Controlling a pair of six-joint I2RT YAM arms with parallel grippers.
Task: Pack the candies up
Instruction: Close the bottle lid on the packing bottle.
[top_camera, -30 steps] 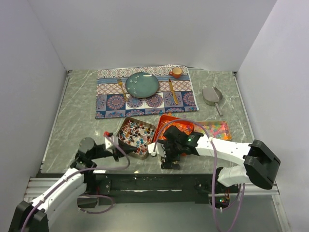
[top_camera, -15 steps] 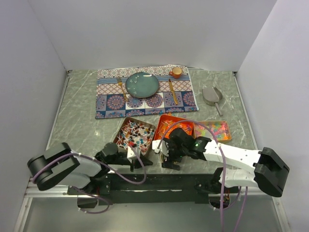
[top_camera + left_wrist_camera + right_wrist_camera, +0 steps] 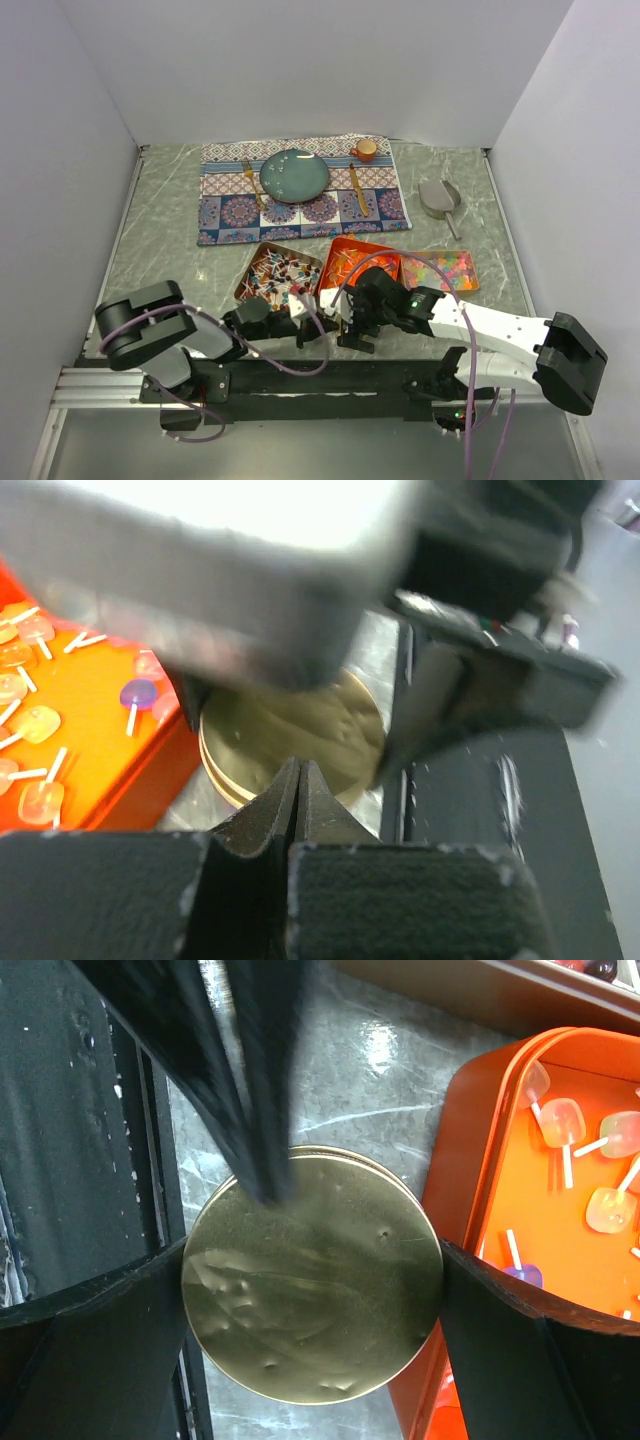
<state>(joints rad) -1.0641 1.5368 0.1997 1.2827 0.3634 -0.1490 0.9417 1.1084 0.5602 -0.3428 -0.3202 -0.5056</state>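
The left gripper (image 3: 303, 325) is pressed fully closed; its matt black fingers (image 3: 262, 830) meet with nothing between them. The candies (image 3: 280, 272) are divided among three rectangular trays. Red-white-blue ones are held in a metal tray (image 3: 250, 266), translucent ones on white sticks in a glossy orange tray (image 3: 345, 248), and pastel ones in a third tray (image 3: 474, 272) at the right. Just in front of the orange tray, a round brass-coloured tin (image 3: 312, 1300) with a dented lid is straddled by the right gripper (image 3: 354, 334). Its jaws are spread wide, and contact with the tin cannot be confirmed. A silver scoop (image 3: 438, 197) is laid further right. The table (image 3: 160, 240) is surfaced in grey-green marbled material and enclosed by plain white walls (image 3: 300, 60).
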